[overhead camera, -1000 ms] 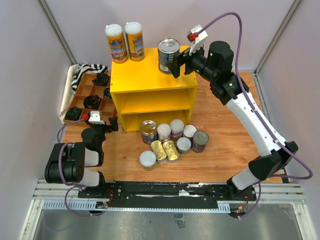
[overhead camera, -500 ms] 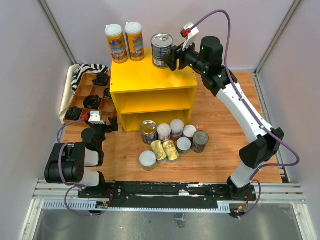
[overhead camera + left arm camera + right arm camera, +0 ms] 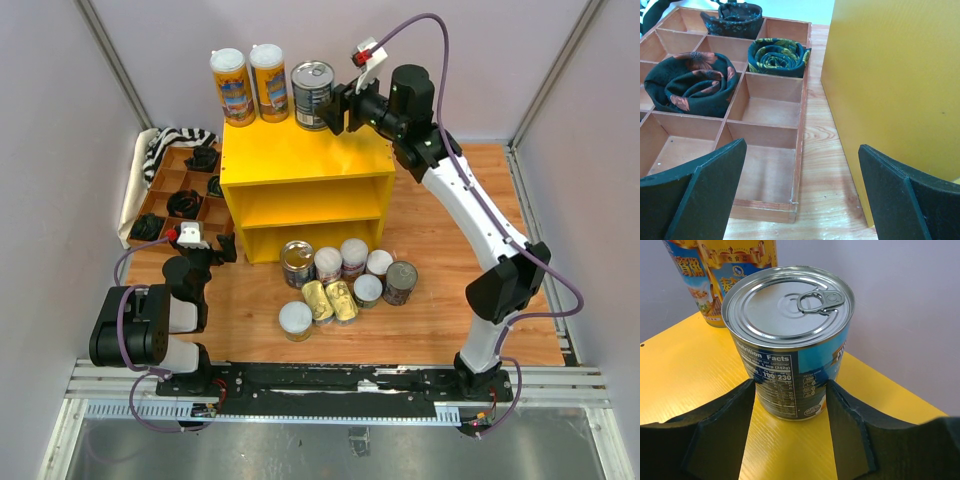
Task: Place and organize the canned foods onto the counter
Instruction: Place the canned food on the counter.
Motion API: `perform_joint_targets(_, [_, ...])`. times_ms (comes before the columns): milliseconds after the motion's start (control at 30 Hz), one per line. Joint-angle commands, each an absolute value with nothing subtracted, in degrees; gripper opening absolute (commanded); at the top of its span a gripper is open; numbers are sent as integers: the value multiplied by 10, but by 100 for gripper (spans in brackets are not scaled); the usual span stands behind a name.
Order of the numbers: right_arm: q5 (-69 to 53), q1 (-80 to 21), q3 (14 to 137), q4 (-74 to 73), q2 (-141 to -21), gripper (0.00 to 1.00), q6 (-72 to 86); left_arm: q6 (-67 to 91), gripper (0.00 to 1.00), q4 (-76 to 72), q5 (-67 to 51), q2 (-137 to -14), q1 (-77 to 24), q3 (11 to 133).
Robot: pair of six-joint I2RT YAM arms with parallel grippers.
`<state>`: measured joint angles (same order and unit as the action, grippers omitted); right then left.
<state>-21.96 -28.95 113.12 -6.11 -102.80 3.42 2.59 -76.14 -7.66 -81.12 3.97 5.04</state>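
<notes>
My right gripper (image 3: 333, 112) is part shut and pushing against a silver-topped, dark-labelled can (image 3: 312, 92), upright at the back of the yellow counter's top (image 3: 300, 155), beside two tall white-lidded cylinders (image 3: 248, 84). In the right wrist view the fingers (image 3: 725, 425) press the near side of the can (image 3: 790, 330), whose base is at the yellow top (image 3: 685, 375). Several more cans (image 3: 345, 265), two gold-topped flat tins (image 3: 330, 300) and a short white-lidded can (image 3: 295, 318) sit on the table before the counter. My left gripper (image 3: 215, 250) is open and empty, low beside the counter's left side (image 3: 890, 90).
A brown divided wooden tray (image 3: 165, 185) with rolled dark fabrics (image 3: 695, 90) lies left of the counter, close ahead of my left gripper (image 3: 802, 190). A striped cloth (image 3: 165, 145) lies behind the tray. Walls enclose the table on three sides.
My right gripper has pushed the silver-topped can left and back across the counter's top, from its right edge to beside the two tall cylinders. The left arm has not moved.
</notes>
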Motion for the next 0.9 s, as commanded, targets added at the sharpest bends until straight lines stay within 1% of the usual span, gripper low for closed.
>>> perform_joint_targets(0, [-229,-275,1165,-45,-1049,59,46,18,100,-771,-80,-816,36,56])
perform_joint_targets(400, [-221,-267,1198,-45,-1079,59,49,19,100,-771,-80,-816,37,57])
perform_joint_targets(767, [-225,-255,1193,-33,-1077,60,63,18,100,-771,-80,-815,36,56])
perform_joint_targets(867, [-231,-255,1192,-33,-1073,66,66,19,100,-770,-80,-816,37,56])
